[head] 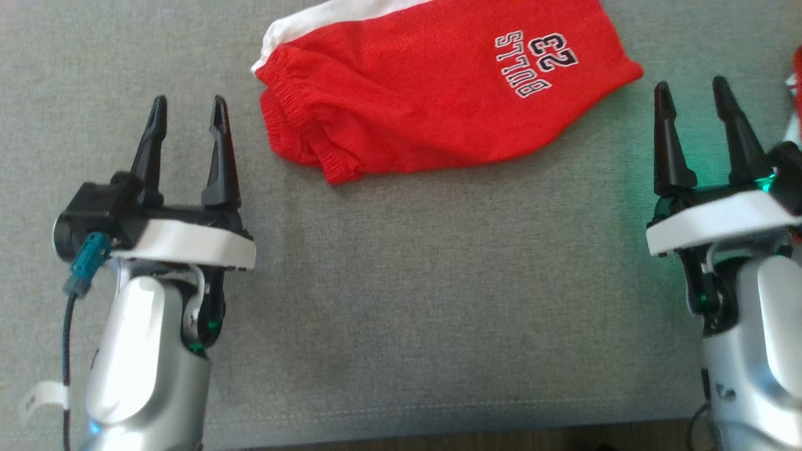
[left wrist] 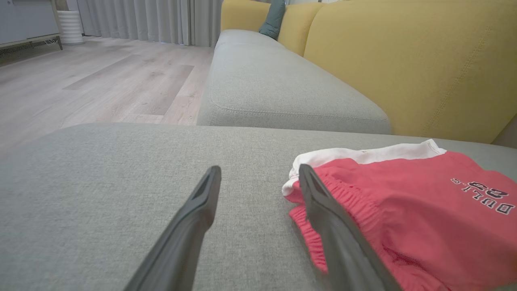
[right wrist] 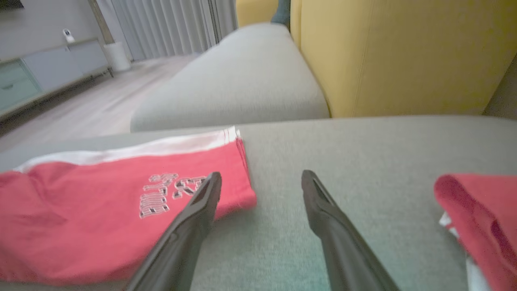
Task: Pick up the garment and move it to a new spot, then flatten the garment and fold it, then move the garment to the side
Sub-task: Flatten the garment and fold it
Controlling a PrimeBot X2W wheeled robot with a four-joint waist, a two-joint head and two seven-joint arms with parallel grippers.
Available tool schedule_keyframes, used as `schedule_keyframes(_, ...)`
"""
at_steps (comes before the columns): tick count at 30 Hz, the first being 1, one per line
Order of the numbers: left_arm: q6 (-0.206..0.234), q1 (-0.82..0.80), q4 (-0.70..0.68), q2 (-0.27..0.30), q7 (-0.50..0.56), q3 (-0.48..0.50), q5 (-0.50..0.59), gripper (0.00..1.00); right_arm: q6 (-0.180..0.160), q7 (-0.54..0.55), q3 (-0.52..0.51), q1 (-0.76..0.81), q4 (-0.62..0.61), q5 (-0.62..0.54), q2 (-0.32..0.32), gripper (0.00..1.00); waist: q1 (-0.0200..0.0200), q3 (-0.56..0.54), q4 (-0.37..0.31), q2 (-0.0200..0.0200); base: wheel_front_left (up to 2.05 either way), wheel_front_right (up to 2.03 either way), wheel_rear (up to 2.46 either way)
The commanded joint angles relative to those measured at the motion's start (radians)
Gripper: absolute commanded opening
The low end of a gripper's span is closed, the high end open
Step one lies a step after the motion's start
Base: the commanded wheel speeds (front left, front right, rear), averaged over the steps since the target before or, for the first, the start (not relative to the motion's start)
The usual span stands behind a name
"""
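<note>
The red garment lies at the far middle of the grey cushion, seemingly doubled over, waistband rumpled; neat folding and the move aside appear left. Left gripper and right gripper flank it, fingers apart, empty. Bare cushion extends nearward; another red cloth crowds the right.

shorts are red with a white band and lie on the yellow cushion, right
Not quite: the shorts are red with a white band but lie on the grey cushion; the yellow is the backrest behind, as the left wrist view shows.
</note>
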Motion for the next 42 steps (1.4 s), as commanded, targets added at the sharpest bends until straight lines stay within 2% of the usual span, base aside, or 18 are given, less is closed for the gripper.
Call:
schedule_keyframes(1,-0.007,-0.038,-0.027,0.012,-0.005,0.037,0.009,1.0,-0.001,0.02,0.013,-0.032,-0.013,-0.001,-0.007,1.0,0.0001,0.012,0.007,0.0,0.0,0.0,0.0)
schedule_keyframes(7,-0.018,-0.068,-0.021,0.0,-0.005,0.031,0.012,1.0,-0.001,0.185,0.038,-0.187,0.139,0.009,-0.033,1.0,0.0001,0.05,0.032,0.0,0.0,0.0,0.0)
schedule_keyframes(18,-0.025,-0.078,-0.018,-0.009,-0.005,0.037,0.026,1.0,-0.001,0.431,0.065,-0.287,0.251,0.043,-0.036,1.0,0.0001,0.067,0.046,0.0,0.0,0.0,0.0)
schedule_keyframes(19,-0.025,-0.078,-0.018,-0.01,-0.005,0.037,0.027,1.0,-0.001,0.438,0.065,-0.29,0.253,0.05,-0.035,0.84,0.0001,0.067,0.046,0.0,0.0,0.0,0.0)
schedule_keyframes(20,-0.026,-0.078,-0.018,-0.011,-0.005,0.038,0.028,1.0,-0.001,0.444,0.064,-0.291,0.255,0.061,-0.032,0.54,0.0001,0.068,0.046,0.0,0.0,0.0,0.0)
schedule_keyframes(21,-0.027,-0.079,-0.018,-0.011,-0.005,0.038,0.028,1.0,-0.001,0.445,0.063,-0.291,0.256,0.065,-0.032,0.16,0.0001,0.068,0.047,0.0,0.0,0.0,0.0)
schedule_keyframes(22,-0.027,-0.079,-0.018,-0.012,-0.005,0.038,0.029,1.0,-0.001,0.444,0.063,-0.289,0.256,0.07,-0.031,0.0,0.0001,0.067,0.047,0.0,0.0,0.0,0.0)
schedule_keyframes(27,-0.026,-0.068,-0.016,-0.014,-0.005,0.042,0.029,1.0,-0.001,0.391,0.05,-0.243,0.236,0.096,-0.018,0.0,0.0001,0.05,0.043,0.0,0.0,0.0,0.0)
schedule_keyframes(33,-0.022,-0.039,-0.008,-0.016,-0.005,0.035,0.029,1.0,-0.001,0.327,0.021,-0.102,0.17,0.118,0.006,0.0,0.0001,0.001,0.034,0.0,0.0,0.0,0.0)
schedule_keyframes(42,-0.019,0.01,0.003,-0.018,-0.005,0.024,0.028,1.0,-0.001,0.299,-0.038,0.017,0.131,0.136,0.027,0.0,0.0001,-0.057,0.02,0.0,0.0,0.0,0.0)
